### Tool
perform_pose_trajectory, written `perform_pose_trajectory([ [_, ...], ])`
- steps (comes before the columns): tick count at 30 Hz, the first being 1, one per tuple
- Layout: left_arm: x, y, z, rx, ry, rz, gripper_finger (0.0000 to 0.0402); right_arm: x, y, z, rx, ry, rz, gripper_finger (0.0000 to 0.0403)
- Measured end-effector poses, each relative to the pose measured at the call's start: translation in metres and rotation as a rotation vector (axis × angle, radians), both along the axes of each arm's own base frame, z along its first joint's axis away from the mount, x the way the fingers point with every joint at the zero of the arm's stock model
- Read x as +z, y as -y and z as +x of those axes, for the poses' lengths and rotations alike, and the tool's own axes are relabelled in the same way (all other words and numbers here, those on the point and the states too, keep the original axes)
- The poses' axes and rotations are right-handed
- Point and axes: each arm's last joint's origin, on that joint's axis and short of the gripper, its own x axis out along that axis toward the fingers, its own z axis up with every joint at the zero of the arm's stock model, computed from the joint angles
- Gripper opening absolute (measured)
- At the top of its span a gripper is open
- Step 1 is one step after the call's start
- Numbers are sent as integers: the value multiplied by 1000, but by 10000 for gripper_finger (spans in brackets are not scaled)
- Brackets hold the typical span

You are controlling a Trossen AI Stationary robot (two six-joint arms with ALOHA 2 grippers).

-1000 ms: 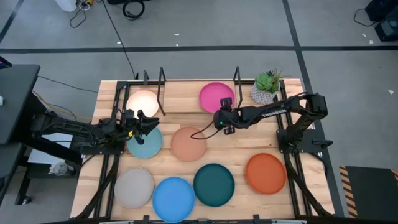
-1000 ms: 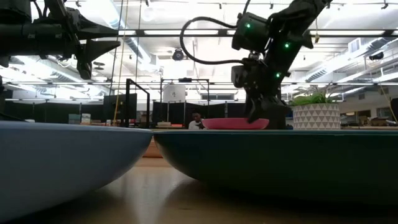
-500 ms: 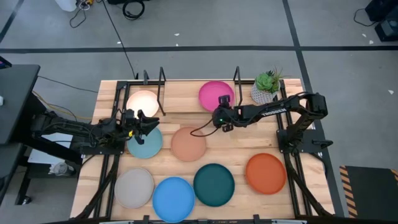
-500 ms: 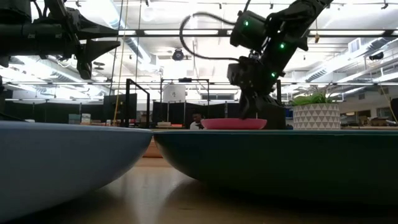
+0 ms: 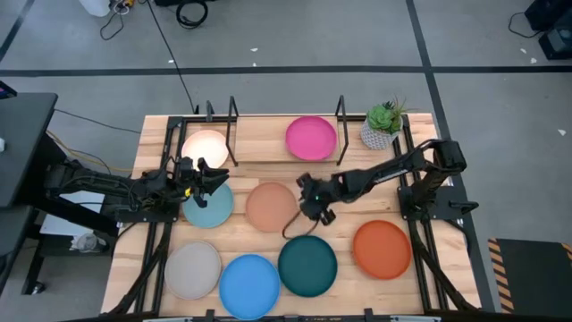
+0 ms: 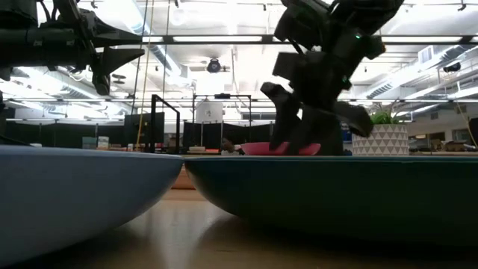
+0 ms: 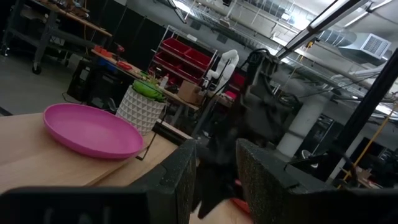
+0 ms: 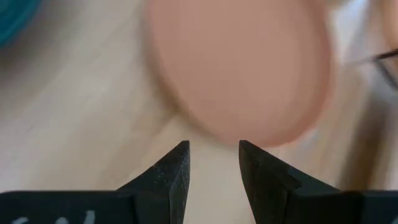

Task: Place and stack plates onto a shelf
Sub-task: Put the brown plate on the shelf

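Note:
My right gripper (image 5: 304,197) (image 8: 213,152) hovers open beside the right rim of the peach plate (image 5: 270,207) (image 8: 239,65), fingers apart and touching nothing. On the wooden shelf (image 5: 259,148) lies the magenta plate, flat on the plank; the cream plate lies on the table to the left of the shelf. My left gripper (image 5: 213,175) (image 7: 214,158) waits open above the pale blue plate (image 5: 207,204). The teal (image 5: 307,264), bright blue (image 5: 249,284), grey-beige (image 5: 192,270) and orange (image 5: 382,249) plates lie flat on the table near its front edge.
A potted plant (image 5: 384,125) in a white pot stands at the shelf's right end. Black upright rods (image 5: 340,112) frame the shelf. Bare wood shows between the peach plate and the orange plate. In the low view the bright blue and teal plates fill the foreground.
My right gripper has drawn away from the magenta plate on the shelf, moving toward the table's near edge and to the left, and now stands beside the peach plate. The magenta plate stays on the shelf. My left arm has kept still.

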Motion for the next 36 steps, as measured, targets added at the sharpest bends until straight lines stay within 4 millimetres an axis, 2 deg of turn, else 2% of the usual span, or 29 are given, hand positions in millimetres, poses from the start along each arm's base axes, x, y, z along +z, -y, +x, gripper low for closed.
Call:
perform_pose_trajectory([
  [5,0,0,0,0,1,0,123,-10,-14,3,37,-6,-91,144],
  [15,0,0,0,0,0,0,123,-14,-19,7,174,9,-128,144],
  [19,0,0,0,0,2,0,123,-11,-21,10,245,51,-98,144],
  [27,0,0,0,0,2,0,123,-10,-17,13,252,90,-30,144],
  [36,0,0,0,0,3,0,123,-23,-15,5,285,156,-2,144],
])
